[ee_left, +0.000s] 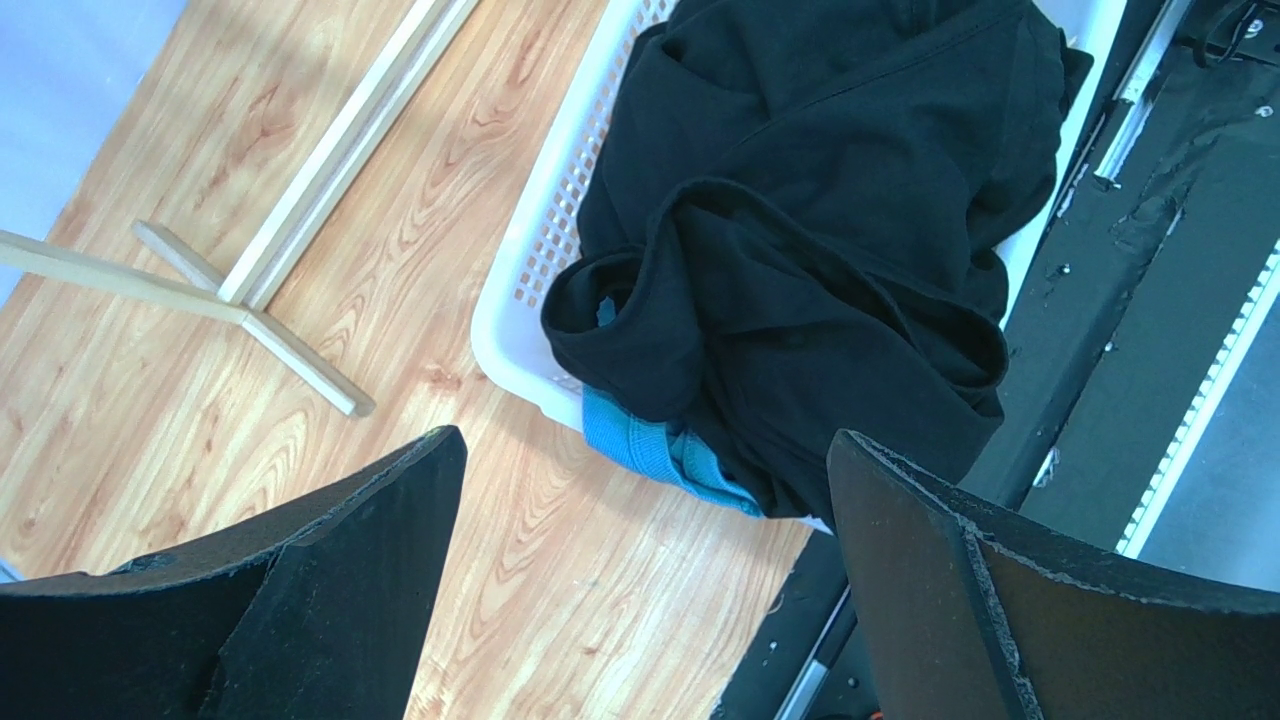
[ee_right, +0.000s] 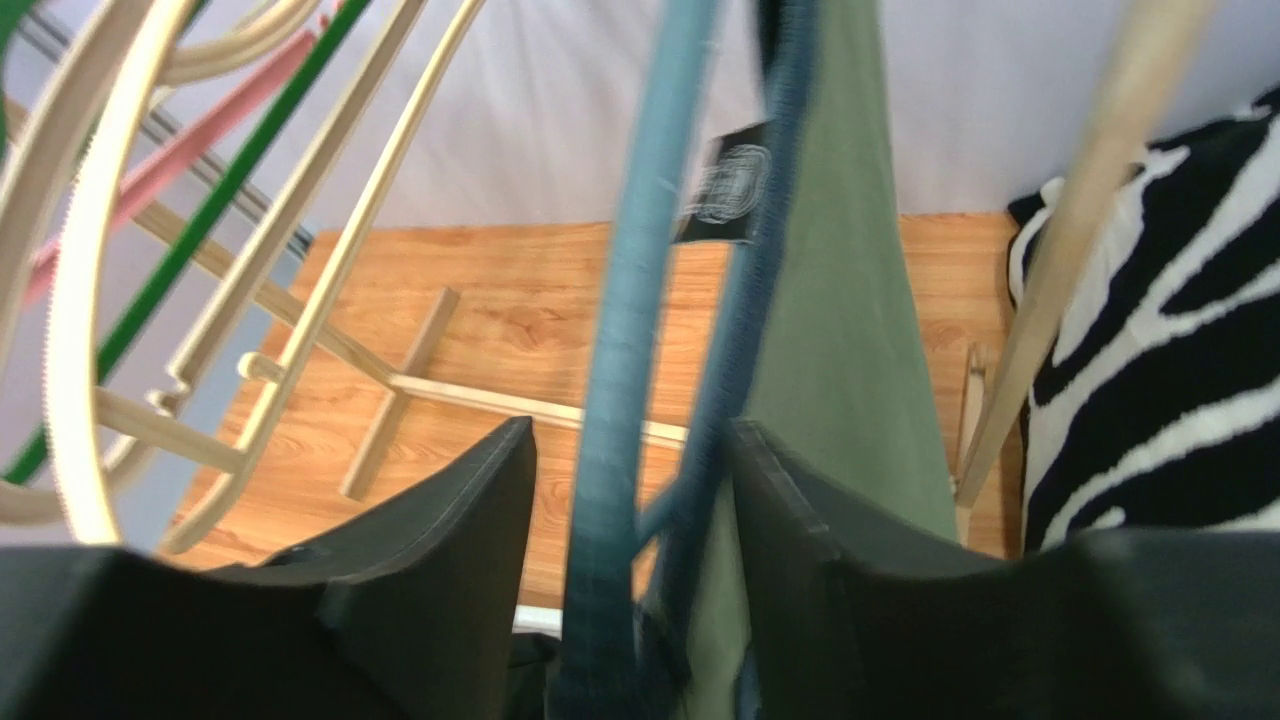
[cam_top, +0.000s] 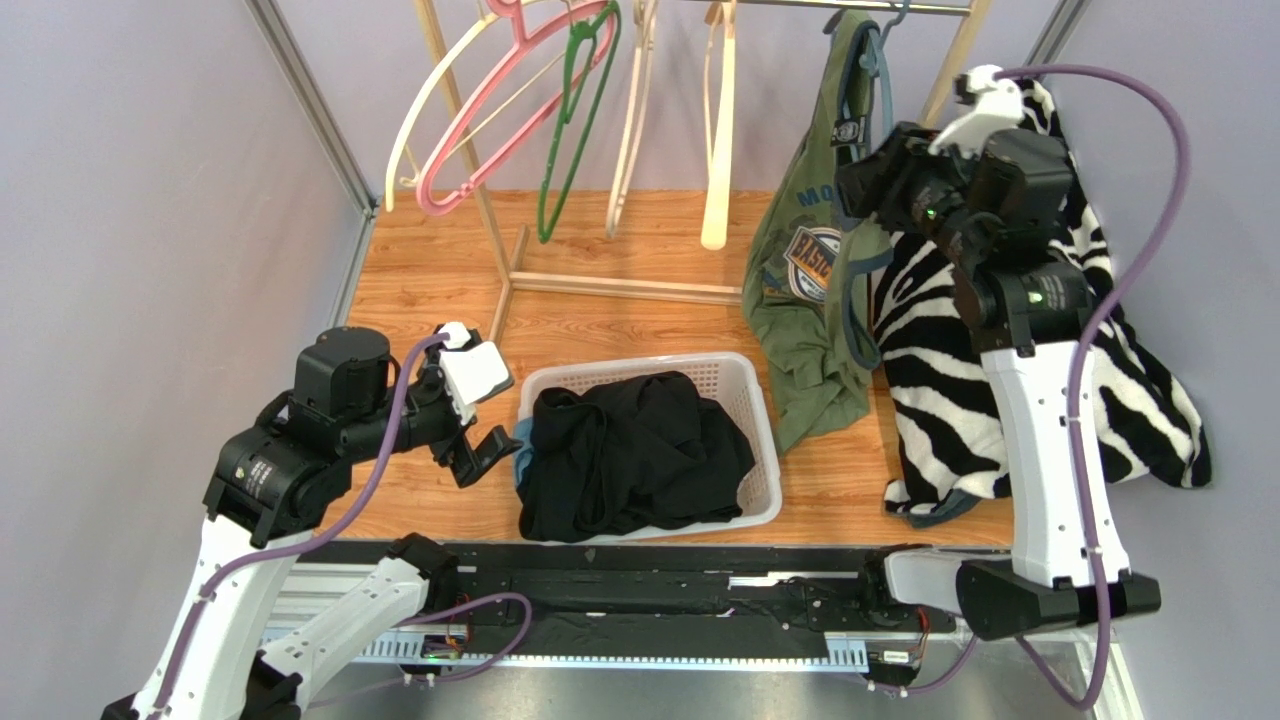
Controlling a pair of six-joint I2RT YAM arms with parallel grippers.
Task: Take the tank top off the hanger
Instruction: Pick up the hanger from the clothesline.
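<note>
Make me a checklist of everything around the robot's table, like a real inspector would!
Surface: wooden table, no spills seen.
Job's things: green tank top hangs on its hanger, not yet off.
Clutter: white basket of black clothes, blue cloth peeking out underneath; zebra-print cloth at the right; empty hangers on the rail.
Grippers: left gripper open, holding nothing, beside the basket; right gripper has its jaws either side of the tank top's blue straps, grip unclear.
Cables: purple cables run along both arms, no snag seen.
Surroundings: wooden rack, grey walls.
</note>
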